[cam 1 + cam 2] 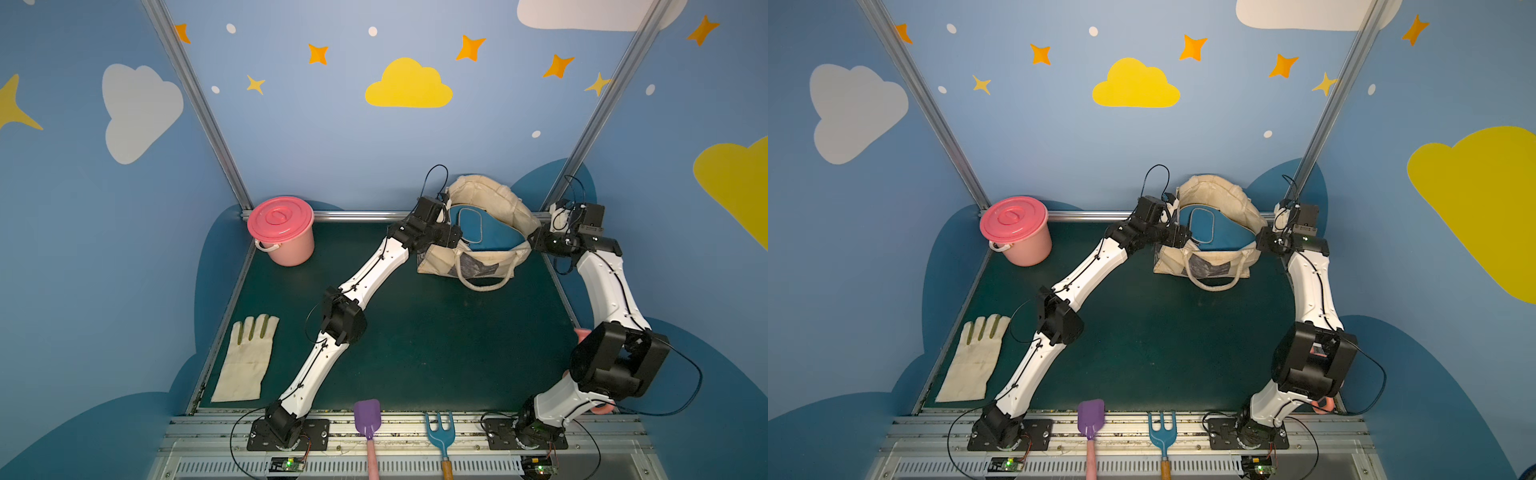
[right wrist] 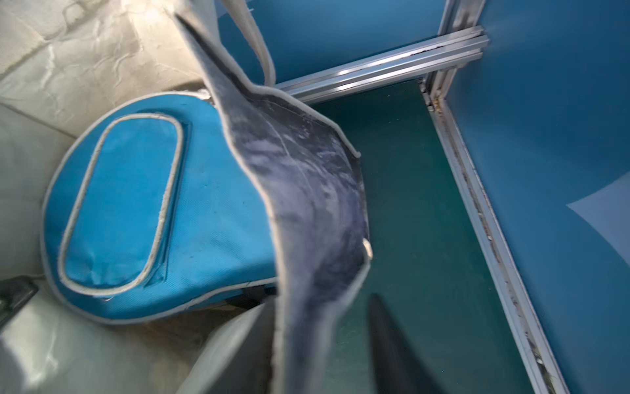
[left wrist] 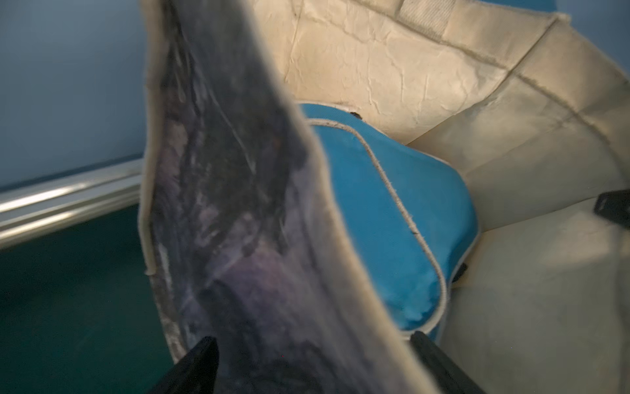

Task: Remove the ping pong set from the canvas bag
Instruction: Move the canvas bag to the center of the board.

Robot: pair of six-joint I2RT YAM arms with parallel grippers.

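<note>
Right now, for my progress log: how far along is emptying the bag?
Done: nothing is out; the blue cover lies inside the bag. In hand: the left gripper and right gripper each straddle a side wall of the bag. To do: lift the cover out.

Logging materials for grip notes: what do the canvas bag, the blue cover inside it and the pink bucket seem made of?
Canvas bag: matte cream woven cloth, creased, stitched seams. Blue cover: probably synthetic fabric, fine weave, pale piping. Pink bucket: likely moulded plastic, smooth, faint sheen on lid.
</note>
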